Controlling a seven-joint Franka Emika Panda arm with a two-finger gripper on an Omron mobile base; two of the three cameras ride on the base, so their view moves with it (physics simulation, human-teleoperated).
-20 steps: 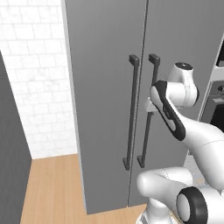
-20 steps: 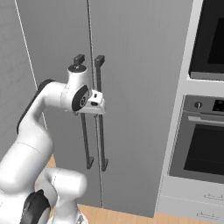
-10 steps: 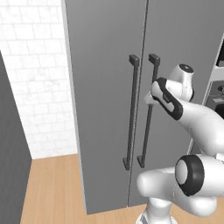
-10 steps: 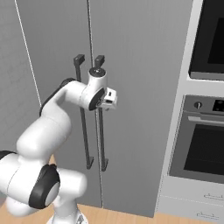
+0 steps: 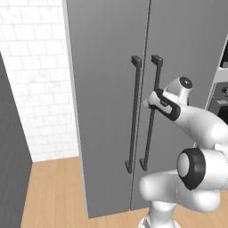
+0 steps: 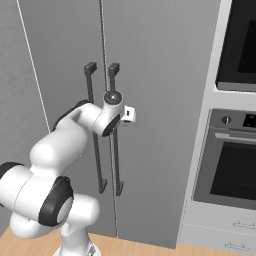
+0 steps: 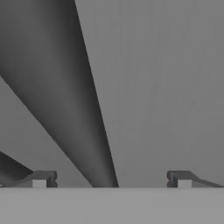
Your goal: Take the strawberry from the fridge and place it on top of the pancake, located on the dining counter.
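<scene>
The fridge [image 5: 107,89] stands shut, both grey doors closed, so the strawberry is hidden inside. My gripper [image 5: 148,101] is up against the right door's black bar handle [image 5: 152,120], about a third of the way down it. In the hand view the gripper [image 7: 111,179] is open, its fingertips [image 7: 41,179] set wide apart, and the dark handle [image 7: 65,87] runs slanting down between them, very close. Nothing is held. The pancake and the dining counter are out of view.
The left door's handle [image 5: 132,116] runs parallel just beside the right one. A built-in oven [image 6: 230,165] with drawers below sits right of the fridge [image 6: 160,100]. A white brick wall [image 5: 35,89], a dark panel [image 5: 11,156] and wood floor [image 5: 53,191] lie to the left.
The arm has folded lower and the hand has turned and closed in on the right door's handle. The jaws stayed open and the fridge doors have not moved.
</scene>
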